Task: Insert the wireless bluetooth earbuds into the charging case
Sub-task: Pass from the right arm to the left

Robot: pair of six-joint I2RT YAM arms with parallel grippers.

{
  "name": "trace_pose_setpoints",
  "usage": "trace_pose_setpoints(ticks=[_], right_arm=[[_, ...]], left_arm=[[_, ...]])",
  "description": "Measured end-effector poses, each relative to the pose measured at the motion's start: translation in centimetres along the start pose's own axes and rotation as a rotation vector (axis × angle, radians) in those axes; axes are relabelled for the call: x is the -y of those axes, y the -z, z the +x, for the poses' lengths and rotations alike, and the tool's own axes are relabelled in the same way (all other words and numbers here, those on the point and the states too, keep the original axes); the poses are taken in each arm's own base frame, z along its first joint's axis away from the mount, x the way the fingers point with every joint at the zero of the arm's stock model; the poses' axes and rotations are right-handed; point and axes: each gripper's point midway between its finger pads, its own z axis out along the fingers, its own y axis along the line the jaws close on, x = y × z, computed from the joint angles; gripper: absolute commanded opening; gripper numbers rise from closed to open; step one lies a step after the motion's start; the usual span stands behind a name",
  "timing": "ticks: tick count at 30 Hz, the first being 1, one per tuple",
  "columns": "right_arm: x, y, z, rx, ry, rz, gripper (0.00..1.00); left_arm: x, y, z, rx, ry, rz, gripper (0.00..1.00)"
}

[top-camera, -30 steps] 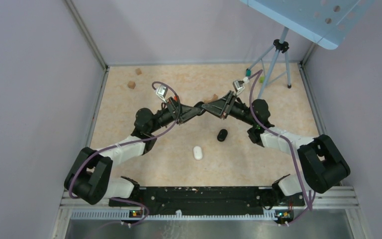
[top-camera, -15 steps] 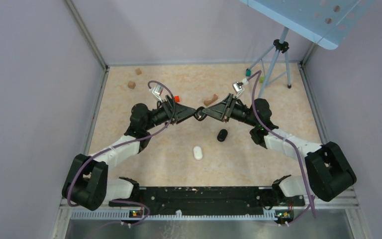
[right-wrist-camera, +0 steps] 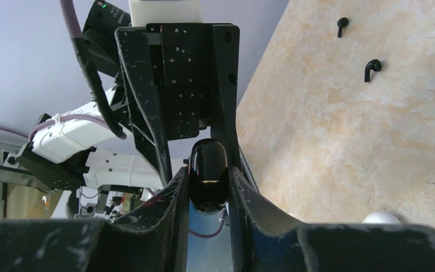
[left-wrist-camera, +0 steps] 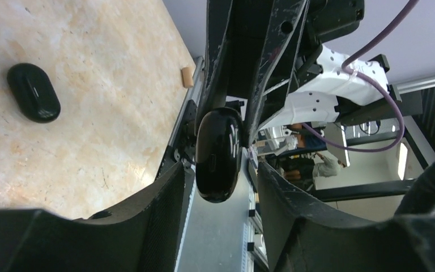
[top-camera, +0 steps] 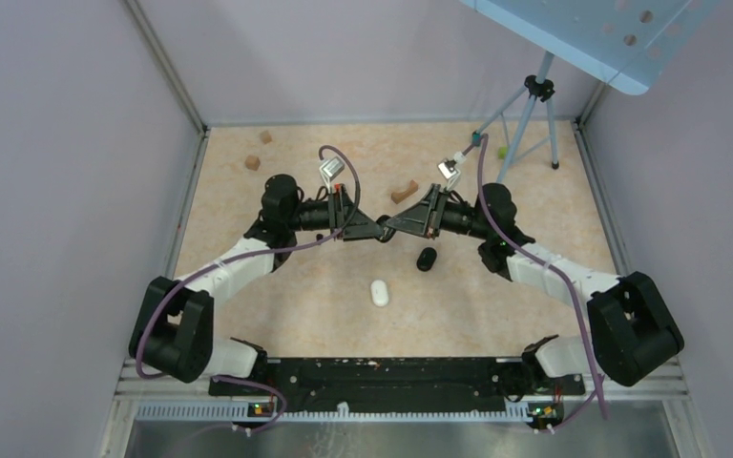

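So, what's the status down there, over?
Right pincer shut on black case. Left pincer open, straddling it, not touching. Earbuds loose on table, not yet in. Nothing seen blocking.

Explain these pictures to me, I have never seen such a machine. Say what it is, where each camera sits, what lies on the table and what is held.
These are two robot arms bolted at a table's near edge, each ending in a two-finger gripper. One picture looks down from above; the other two come from cameras on the wrists, so each shows its own fingers at the bottom. The right gripper pinches a glossy black case. The left gripper stands open around that case, with gaps on both sides. On the table lie a second black case, a white oval object, two black earbuds and small brown blocks.
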Motion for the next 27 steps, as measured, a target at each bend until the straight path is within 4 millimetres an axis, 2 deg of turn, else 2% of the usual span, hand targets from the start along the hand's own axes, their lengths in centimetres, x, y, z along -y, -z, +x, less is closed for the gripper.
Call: trace_pose_setpoints(ticks=[4,7,9,12,13,15,16,18,22,27], right_arm=[[-0.1,0.0,0.1,-0.009,0.009,-0.004,0.00],[-0.1,0.0,0.2,-0.015,0.009,-0.004,0.00],[-0.1,0.0,0.2,-0.016,0.011,-0.006,0.00],[-0.1,0.1,0.3,-0.021,0.012,-0.006,0.00],[-0.1,0.1,0.2,-0.021,0.018,-0.007,0.04],[0.0,0.1,0.3,-0.026,0.014,0.000,0.26],[0.0,0.1,0.3,-0.027,0.014,0.001,0.33],[0.2,0.1,0.3,-0.028,0.010,0.007,0.40],[0.7,0.1,0.3,-0.020,-0.013,0.033,0.43],[0.3,0.1,-0.2,0.024,-0.051,0.014,0.42]], left_arm=[[-0.1,0.0,0.4,-0.021,0.005,0.007,0.42],[0.1,0.0,0.3,-0.020,-0.001,0.015,0.45],[0.2,0.0,0.2,-0.021,-0.002,0.021,0.43],[0.0,-0.1,0.2,-0.023,0.004,0.027,0.08],[-0.1,-0.1,0.2,-0.024,0.015,0.026,0.00],[-0.1,-0.1,0.1,-0.024,0.021,0.028,0.00],[-0.1,0.0,0.1,-0.024,0.020,0.029,0.00],[-0.1,0.0,0.1,-0.022,0.021,0.027,0.00],[-0.4,-0.1,-0.3,-0.001,0.017,0.013,0.00],[-1.0,-0.1,-0.8,0.059,0.022,-0.028,0.00]])
